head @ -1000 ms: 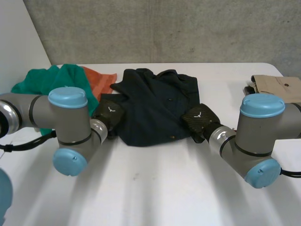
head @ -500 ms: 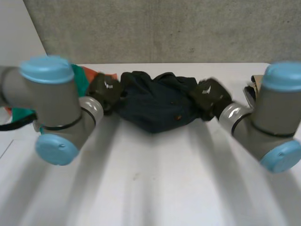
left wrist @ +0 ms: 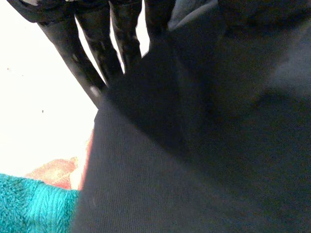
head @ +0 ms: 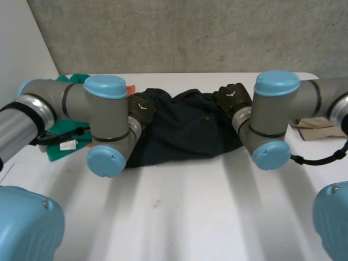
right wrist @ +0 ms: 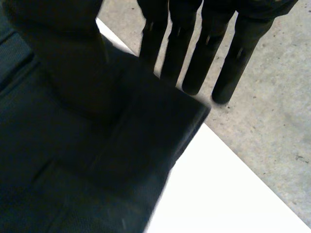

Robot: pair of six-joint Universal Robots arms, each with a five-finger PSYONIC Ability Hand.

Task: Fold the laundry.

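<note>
A dark navy garment [head: 185, 130] lies doubled over on the white table [head: 179, 217], its near part folded toward the far side. My left hand [head: 140, 107] rests at its far left edge, fingers [left wrist: 92, 48] straight, with the garment [left wrist: 204, 145] lying against them. At the far right edge sits my right hand [head: 232, 97]. Its fingers [right wrist: 233, 53] are straight too, and a corner of the garment [right wrist: 73, 165] drapes in front of them beside the thumb. I see no pinch in either hand.
A green cloth [head: 57, 152] and an orange cloth [head: 130, 87] lie left of the garment, partly behind my left arm. A tan folded item [head: 321, 117] sits at the table's right edge. A grey wall stands past the far edge.
Both hands carried the garment's near edge up and over to its far side, so it now lies shorter. Their fingers went from shut on the cloth to straight.
</note>
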